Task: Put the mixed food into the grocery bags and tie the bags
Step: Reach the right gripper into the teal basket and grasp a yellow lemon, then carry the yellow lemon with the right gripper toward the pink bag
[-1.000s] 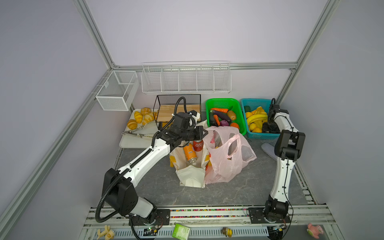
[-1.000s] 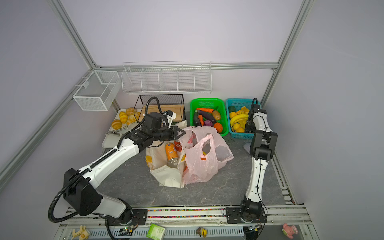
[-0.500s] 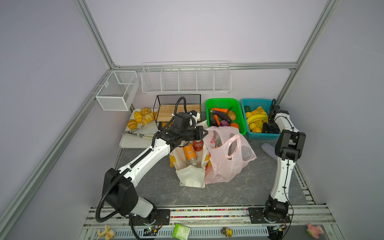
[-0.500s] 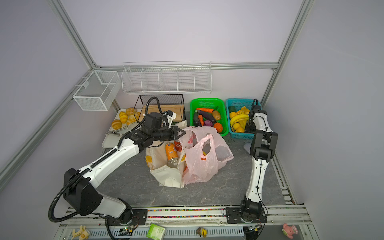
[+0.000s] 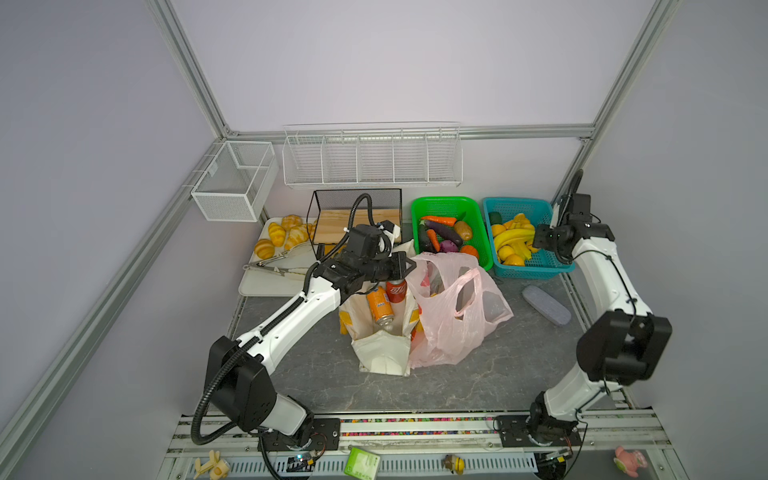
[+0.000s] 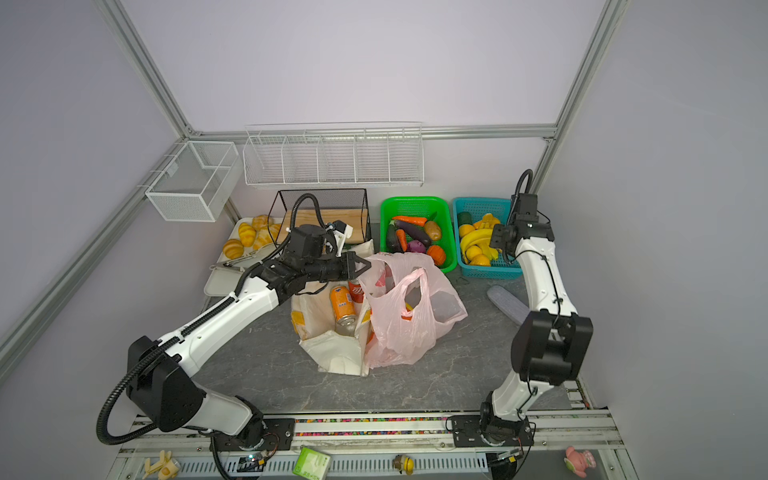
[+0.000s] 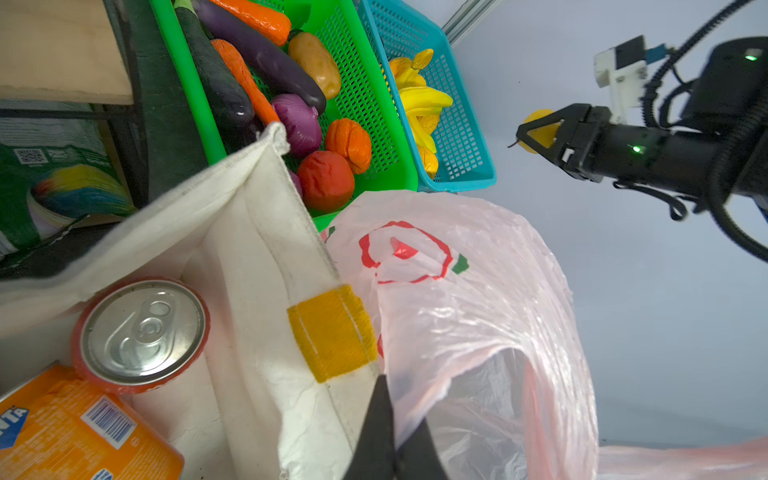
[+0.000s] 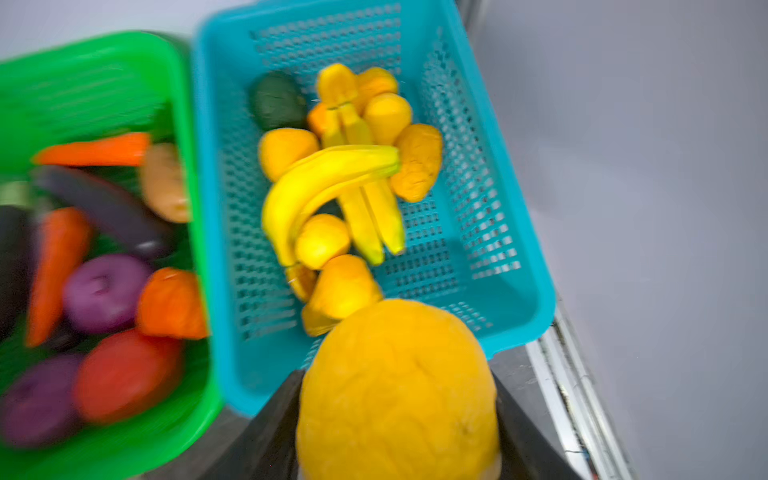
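Right side, far right corner of the desk [image 5: 311, 374]. The right gripper [image 7: 540, 135] has drawn its jaws in over the last second and now clamps a round yellow toy fruit [image 8: 395, 386] between them, jaws about half apart to fit it. It hangs over the near end of the blue basket [image 5: 536, 269], where bananas and more yellow fruit lie. The right wrist view is smeared, so I judge the arm is on the move. In both top views it has clearly moved from where it was a second ago.

Middle of the desk. The cream canvas tote [image 5: 384, 353] lies open with the orange soda can [image 5: 379, 305] and the red cola can [image 5: 396, 289] inside. The pink plastic bag [image 5: 453, 332] slumps against the tote's right side, handles loose.

The left gripper [image 5: 407, 265] is unmoved, jaws fully closed. It pinches what looks like the pink bag's rim, hard against the tote's edge. I cannot rule out that it has canvas too.

Reading: the pick is made. The fruit must travel from the far right corner to the mouth the left gripper keeps lifted. Nothing is tied yet.
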Controlling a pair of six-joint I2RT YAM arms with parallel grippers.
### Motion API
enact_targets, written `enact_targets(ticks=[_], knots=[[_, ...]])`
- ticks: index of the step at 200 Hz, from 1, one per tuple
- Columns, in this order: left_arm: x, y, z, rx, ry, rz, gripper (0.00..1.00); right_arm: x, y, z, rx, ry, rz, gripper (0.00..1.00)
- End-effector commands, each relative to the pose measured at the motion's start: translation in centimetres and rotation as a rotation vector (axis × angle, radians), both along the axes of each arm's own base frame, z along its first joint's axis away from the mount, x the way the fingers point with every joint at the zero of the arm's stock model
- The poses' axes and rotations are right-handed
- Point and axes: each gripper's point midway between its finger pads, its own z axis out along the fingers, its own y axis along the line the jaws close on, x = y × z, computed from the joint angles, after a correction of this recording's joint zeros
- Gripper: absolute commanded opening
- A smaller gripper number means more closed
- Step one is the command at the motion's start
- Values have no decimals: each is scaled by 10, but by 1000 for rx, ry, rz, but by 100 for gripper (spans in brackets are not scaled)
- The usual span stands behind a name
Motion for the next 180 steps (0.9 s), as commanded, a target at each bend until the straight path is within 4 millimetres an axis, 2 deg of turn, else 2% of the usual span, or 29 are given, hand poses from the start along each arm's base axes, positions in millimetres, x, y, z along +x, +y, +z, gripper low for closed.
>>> enact_targets(ticks=[1,29,51,71,92,125,131,163,180], knots=[[2,-1,-4,0,8,2,0,-23,60,17,185,-116,147,40],[1,0,-4,1,4,4,0,-84,115,30,307,-142,330,40],[1,-1,-2,-5,3,1,0,-132,145,31,341,-118,449,41],[0,0,-3,-2,3,3,0,-169,162,30,357,-84,546,41],[0,2,-1,1,-6,8,0,-198,166,19,354,-38,572,42],[0,1,-3,1,0,7,0,-213,170,-16,391,50,576,42],[1,1,-3,1,0,7,0,-216,178,-20,403,61,608,43],[1,1,-2,0,-1,8,0,-206,205,-28,453,54,674,44],[0,1,-3,4,-4,9,0,-197,214,-43,439,92,681,47]])
